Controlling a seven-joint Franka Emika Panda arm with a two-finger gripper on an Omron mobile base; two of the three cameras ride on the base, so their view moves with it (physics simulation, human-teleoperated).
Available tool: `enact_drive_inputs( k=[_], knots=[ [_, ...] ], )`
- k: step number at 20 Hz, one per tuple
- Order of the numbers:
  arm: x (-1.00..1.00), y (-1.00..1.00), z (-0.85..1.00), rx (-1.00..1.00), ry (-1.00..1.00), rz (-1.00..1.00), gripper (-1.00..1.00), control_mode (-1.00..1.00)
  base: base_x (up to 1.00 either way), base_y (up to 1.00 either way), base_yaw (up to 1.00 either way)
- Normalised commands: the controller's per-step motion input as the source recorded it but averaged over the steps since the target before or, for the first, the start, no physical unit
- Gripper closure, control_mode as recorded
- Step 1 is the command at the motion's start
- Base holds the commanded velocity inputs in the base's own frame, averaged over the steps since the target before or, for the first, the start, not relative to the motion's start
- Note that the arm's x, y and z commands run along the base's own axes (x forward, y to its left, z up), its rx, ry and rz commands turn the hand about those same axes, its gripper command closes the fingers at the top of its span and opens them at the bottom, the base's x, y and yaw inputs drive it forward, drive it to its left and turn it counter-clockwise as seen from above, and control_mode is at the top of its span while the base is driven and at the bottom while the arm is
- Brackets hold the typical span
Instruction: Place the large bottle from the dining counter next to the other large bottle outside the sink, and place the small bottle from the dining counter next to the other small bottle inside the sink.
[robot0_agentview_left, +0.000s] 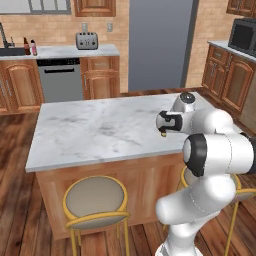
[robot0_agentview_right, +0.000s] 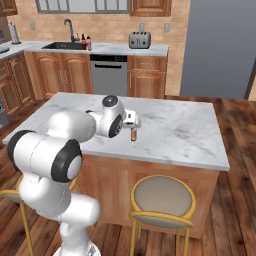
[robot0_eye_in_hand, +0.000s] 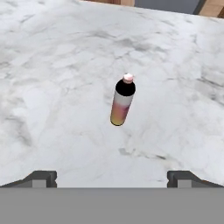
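- The bottle (robot0_eye_in_hand: 122, 101) stands upright on the marble worktop (robot0_eye_in_hand: 57, 87), long axis vertical, cap pointing up toward the hand (robot0_eye_in_hand: 112, 177).
- It has a pale pink cap, a black band at the shoulder, and a body shading from pink to yellow at the base.
- The hand hangs above it, fingers spread wide, holding nothing.

Both base views look forward and down from behind the arm, left and right, sharing the marble table (robot0_agentview_left: 90, 130), with the far wall at frame top. Hand view looks closely down at a bottle (robot0_eye_in_hand: 122, 101) mid-frame.
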Motion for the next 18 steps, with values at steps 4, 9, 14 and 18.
enact_drive_inputs(
  k=[4, 9, 14, 18],
  knots=[
    [0.31, -0.04, 0.0, 0.0, 0.0, 0.0, -1.0, -1.0, 0.0, 0.0, 0.0],
    [0.03, -0.03, -0.01, 0.0, 0.0, 0.0, -1.0, -1.0, 0.0, 0.0, 0.0],
    [0.01, -0.04, -0.11, 0.0, 0.0, 0.0, -1.0, -1.0, 0.0, 0.0, 0.0],
    [0.11, -0.04, -0.2, 0.0, 0.0, 0.0, -1.0, -1.0, 0.0, 0.0, 0.0]
  ],
)
